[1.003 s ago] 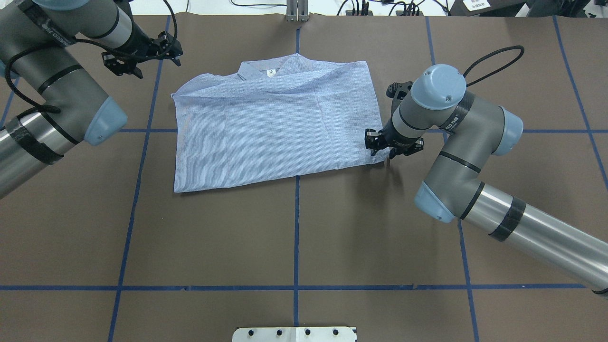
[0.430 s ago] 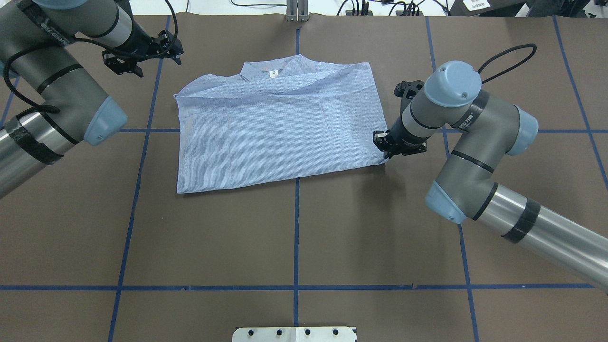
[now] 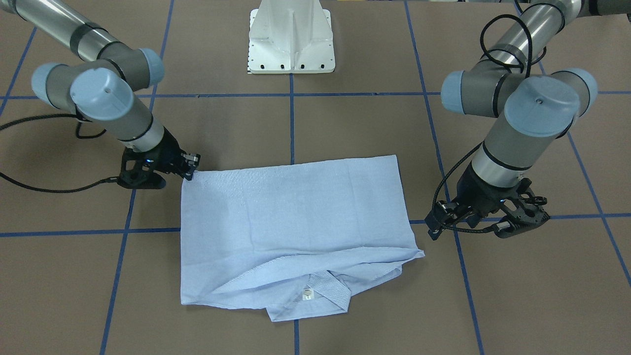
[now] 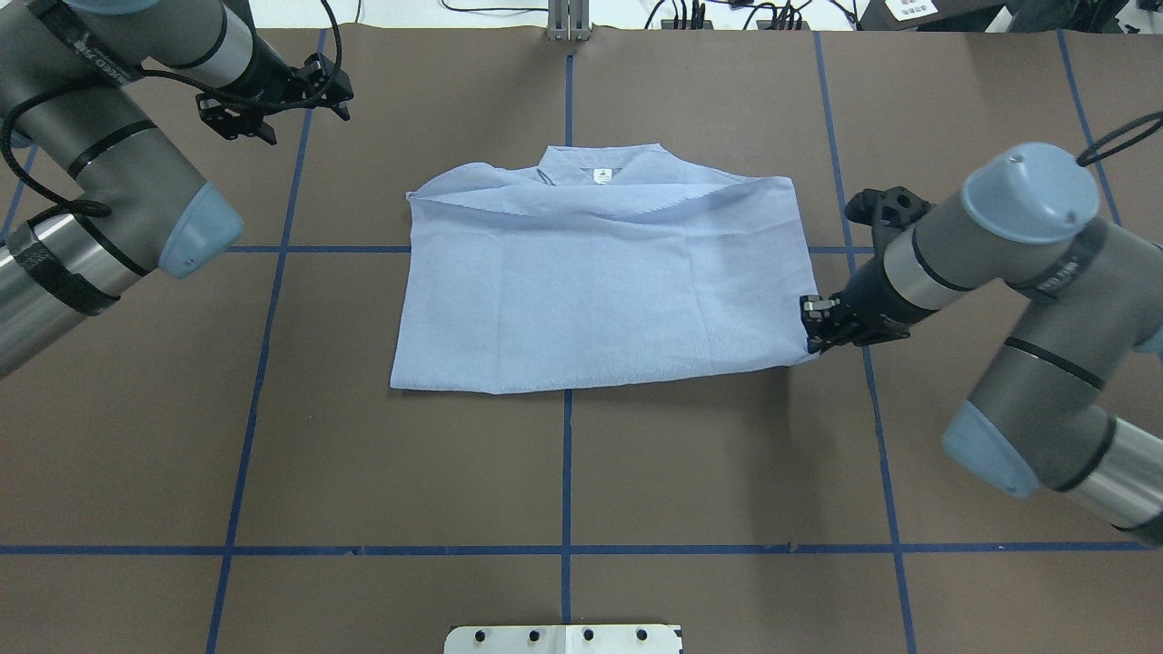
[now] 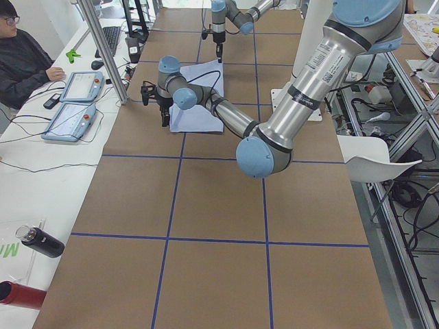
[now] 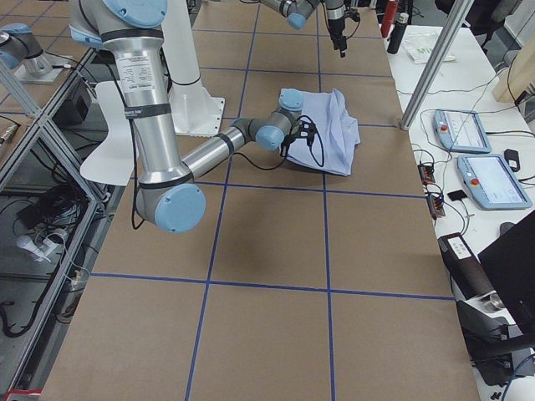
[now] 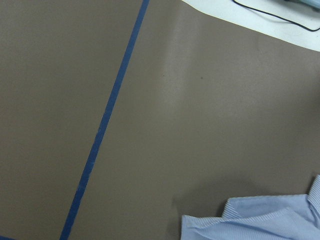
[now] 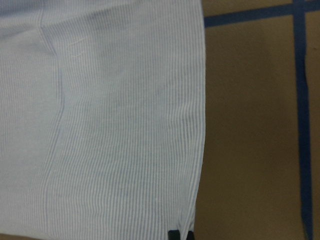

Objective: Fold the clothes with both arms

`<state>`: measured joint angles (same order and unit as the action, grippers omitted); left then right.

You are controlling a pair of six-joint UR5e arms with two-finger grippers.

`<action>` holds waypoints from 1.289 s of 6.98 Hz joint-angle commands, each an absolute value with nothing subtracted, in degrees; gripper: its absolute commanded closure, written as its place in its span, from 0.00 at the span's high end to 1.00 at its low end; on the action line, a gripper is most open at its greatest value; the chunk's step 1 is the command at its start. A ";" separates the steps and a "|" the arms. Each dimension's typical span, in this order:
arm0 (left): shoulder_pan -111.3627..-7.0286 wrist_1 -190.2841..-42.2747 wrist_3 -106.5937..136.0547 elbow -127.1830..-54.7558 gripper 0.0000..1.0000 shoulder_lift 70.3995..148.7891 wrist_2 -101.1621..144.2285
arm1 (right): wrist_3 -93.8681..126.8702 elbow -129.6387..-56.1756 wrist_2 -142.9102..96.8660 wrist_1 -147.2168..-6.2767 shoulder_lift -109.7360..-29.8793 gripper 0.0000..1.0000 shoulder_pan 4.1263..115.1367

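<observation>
The light blue striped shirt [image 4: 600, 291] lies folded into a flat rectangle mid-table, collar [image 4: 600, 168] at the far edge. My right gripper [image 4: 811, 329] is shut on the shirt's near right corner, raised above the table. The front-facing view shows it [image 3: 191, 166] at that same corner of the shirt [image 3: 296, 212]. In the right wrist view a black fingertip [image 8: 172, 234] sits on the cloth's edge [image 8: 100, 125]. My left gripper [image 4: 334, 91] hovers open and holds nothing at the far left, apart from the shirt. Its wrist view catches only a collar corner [image 7: 260, 220].
Brown table cover with a blue tape grid [image 4: 567, 472]. The white pedestal base [image 3: 292, 44] stands at the near edge. A metal post [image 4: 568, 23] and cables run along the far edge. In the left side view a person [image 5: 24, 62] sits by control tablets [image 5: 72, 103].
My right gripper has pulled the shirt to the right and slightly nearer, and the cloth now lies flatter. The left arm has barely moved.
</observation>
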<state>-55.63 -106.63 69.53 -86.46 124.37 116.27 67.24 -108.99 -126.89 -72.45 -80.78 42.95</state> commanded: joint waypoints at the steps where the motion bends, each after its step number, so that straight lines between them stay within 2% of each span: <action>1: -55.63 -106.61 69.70 -87.10 0.99 124.45 116.45 | 67.50 -119.76 -135.04 -72.25 -93.73 0.00 42.46; 3: -55.37 -106.70 70.40 -87.71 0.99 124.37 116.46 | 68.03 -121.73 -142.97 -72.16 -99.03 0.00 37.47; 6: -55.02 -106.70 70.40 -89.03 0.99 123.57 116.46 | 71.01 -121.90 -144.84 -72.16 -100.72 0.00 30.34; 7: -54.93 -106.79 70.40 -89.21 0.99 123.57 116.54 | 71.28 -121.90 -146.24 -72.07 -101.16 0.20 29.89; 8: -53.89 -106.79 70.40 -89.73 0.99 123.57 116.54 | 72.15 -122.77 -146.68 -72.07 -100.90 0.99 29.88; 9: -51.09 -107.05 71.01 -93.04 0.99 121.14 116.54 | 73.20 -123.57 -146.60 -71.98 -100.03 1.00 30.40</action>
<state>-53.57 -106.84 70.55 -90.31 123.00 116.53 72.04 -122.68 -146.34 -72.06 -100.71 30.16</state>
